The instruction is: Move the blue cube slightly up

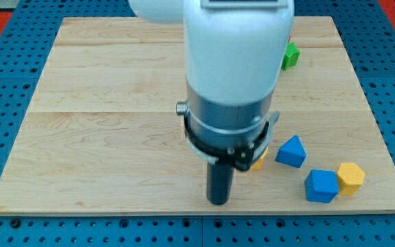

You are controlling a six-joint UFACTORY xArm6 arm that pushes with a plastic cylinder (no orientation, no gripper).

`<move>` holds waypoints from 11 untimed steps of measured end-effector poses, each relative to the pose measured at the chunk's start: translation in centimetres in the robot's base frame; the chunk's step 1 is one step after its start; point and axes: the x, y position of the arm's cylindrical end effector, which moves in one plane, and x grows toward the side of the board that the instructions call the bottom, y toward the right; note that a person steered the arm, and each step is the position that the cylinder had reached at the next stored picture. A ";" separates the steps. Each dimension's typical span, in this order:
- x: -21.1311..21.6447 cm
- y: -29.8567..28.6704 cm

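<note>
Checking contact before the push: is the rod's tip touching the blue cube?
No: my tip stands apart to the view's left of the blue cube, with bare board between them; the yellow block touches that cube's right side.

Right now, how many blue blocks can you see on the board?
2. A blue block with a peaked top sits right of my tip; the blue cube lies lower right, touching a yellow block. The arm may hide others.
</note>
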 end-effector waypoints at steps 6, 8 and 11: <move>0.5 14.6; -3.6 15.5; -10.8 15.5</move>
